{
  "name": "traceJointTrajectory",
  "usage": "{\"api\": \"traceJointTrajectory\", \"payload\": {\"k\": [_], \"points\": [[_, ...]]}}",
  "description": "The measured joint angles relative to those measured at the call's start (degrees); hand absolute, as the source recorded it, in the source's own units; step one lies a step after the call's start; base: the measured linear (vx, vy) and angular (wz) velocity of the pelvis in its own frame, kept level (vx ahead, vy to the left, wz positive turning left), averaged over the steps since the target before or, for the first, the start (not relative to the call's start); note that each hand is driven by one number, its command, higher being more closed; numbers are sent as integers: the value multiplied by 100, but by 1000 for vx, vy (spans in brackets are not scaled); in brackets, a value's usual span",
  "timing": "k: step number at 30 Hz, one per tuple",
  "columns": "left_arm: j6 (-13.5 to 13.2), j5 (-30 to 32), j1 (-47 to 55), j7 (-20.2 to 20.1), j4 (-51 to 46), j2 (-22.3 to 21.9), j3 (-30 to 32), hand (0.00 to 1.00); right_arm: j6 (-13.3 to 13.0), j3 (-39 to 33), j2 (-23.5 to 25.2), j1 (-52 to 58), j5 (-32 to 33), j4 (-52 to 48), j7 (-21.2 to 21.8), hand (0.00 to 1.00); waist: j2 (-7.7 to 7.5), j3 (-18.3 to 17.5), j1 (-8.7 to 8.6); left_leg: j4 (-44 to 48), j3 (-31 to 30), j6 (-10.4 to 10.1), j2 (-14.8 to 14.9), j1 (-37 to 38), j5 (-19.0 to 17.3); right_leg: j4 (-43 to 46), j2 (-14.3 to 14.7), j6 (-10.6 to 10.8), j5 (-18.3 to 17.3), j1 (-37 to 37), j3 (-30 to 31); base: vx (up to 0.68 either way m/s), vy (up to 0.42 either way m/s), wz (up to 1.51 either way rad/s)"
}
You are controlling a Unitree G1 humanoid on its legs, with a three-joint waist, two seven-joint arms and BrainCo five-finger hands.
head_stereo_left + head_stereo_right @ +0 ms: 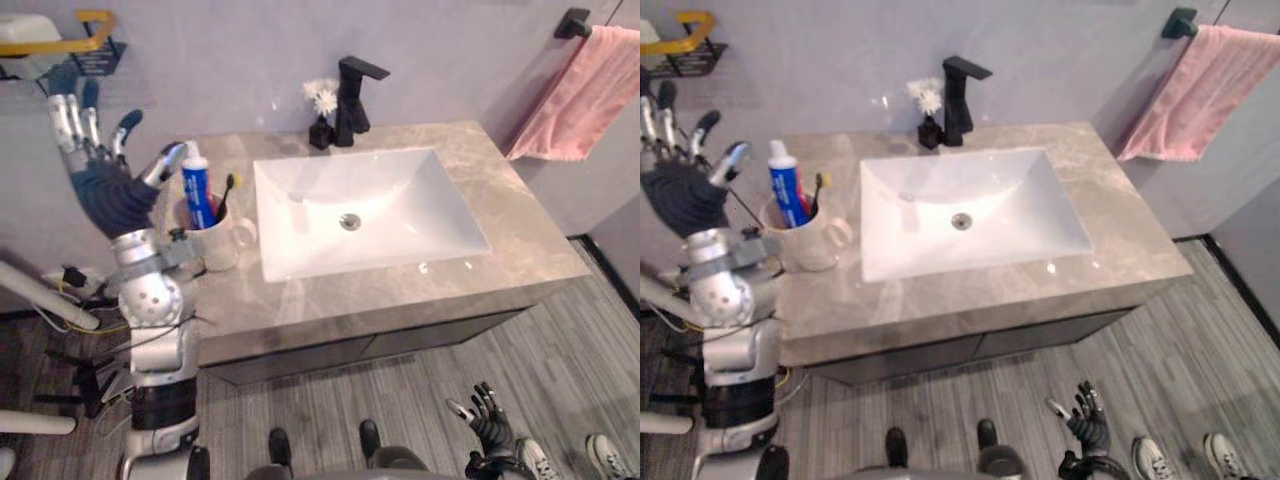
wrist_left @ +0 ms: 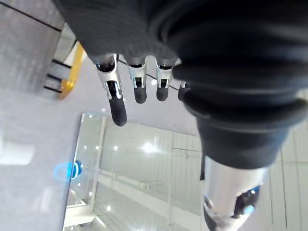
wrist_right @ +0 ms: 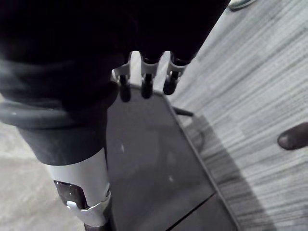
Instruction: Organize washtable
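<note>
Left of the sink, the left hand hung spread beside the toothpaste cup. The tube's print looked unreadable.

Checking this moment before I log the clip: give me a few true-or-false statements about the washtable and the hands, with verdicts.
The toothpaste tube stands in the mug. True.
The left hand grips the mug. False: it is raised beside it, fingers straight, holding nothing.
The pink towel lies in the sink. False: it hangs from the wall bar.
The flower vase stands beside the black faucet. True.
The right hand hangs low, near the floor. True.
</note>
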Motion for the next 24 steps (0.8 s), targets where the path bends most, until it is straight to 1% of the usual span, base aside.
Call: {"api": "traceJointTrajectory", "payload": {"k": [1,4,5,6,8,11,12,13,15,18,20,22,24], "points": [[-56,1,298,-24,-243,-80,96,0,1,0,-1,7,-1,-1,10,0,67,-58,11,0,-15,-4,4,3,3,28,2,-1,-25,3,-29,-17,-3,13],[-133,-3,814,-122,-666,-318,126,0,5,2,5,16,-3,-1,17,0,155,-112,35,-1,-59,-18,5,6,12,100,0,-30,-89,5,-88,-29,-3,14],[-181,-27,1224,-191,-881,-529,101,0,6,2,9,30,-6,-1,20,0,187,-140,45,-1,-106,-33,5,24,14,117,-3,-45,-118,11,-143,-44,1,15],[-189,-64,1514,-270,-945,-687,34,0,6,2,11,88,-5,-1,19,0,203,-172,149,-1,-113,-50,11,26,7,124,0,-53,-139,12,-152,-36,-1,11],[-189,-99,1822,-354,-953,-834,-72,0,17,16,14,147,-6,-1,20,0,208,-175,183,-1,-133,-59,15,36,15,127,1,-46,-145,42,-187,-18,-5,7],[-180,-398,2294,-499,-1033,-1042,-196,0,38,90,22,151,-7,-6,20,0,185,-189,193,-2,-137,-61,17,73,15,132,-1,-41,-150,112,-201,-5,-2,2],[-179,-473,2451,-530,-1057,-1126,-259,100,84,141,29,173,-7,-23,19,0,166,-210,210,-2,-137,-61,21,82,13,138,-2,-39,-155,119,-206,0,0,0],[-171,-536,2567,-573,-1057,-1184,-359,100,111,190,54,224,-7,-99,16,0,154,-219,268,-2,-137,-59,38,83,12,155,-3,-34,-161,123,-214,0,0,0],[-152,-668,2727,-636,-1056,-1266,-511,100,112,257,110,326,-7,-302,11,0,140,-227,311,-2,-136,-42,55,82,-2,177,-9,-4,-184,123,-239,-1,-11,6],[-85,-744,2955,-748,-1021,-1409,-687,100,113,403,126,378,-6,-457,3,0,91,-260,322,-2,-134,-38,65,82,-5,226,-21,-4,-227,130,-326,3,-5,11],[-47,-767,3035,-752,-980,-1458,-809,100,113,464,131,379,-6,-467,0,0,59,-281,367,-1,-131,-38,77,81,-7,228,-15,-4,-229,146,-339,5,-2,3],[-1,-781,3051,-756,-796,-1471,-870,100,117,471,146,403,-6,-555,-6,0,56,-284,466,-1,-130,-38,85,87,-8,232,-10,2,-231,153,-348,0,0,0],[92,-798,3055,-756,-621,-1553,-983,100,117,471,142,434,-6,-723,-8,0,52,-286,484,-1,-128,-39,99,86,-9,236,-5,15,-237,161,-380,7,-8,5]]}}
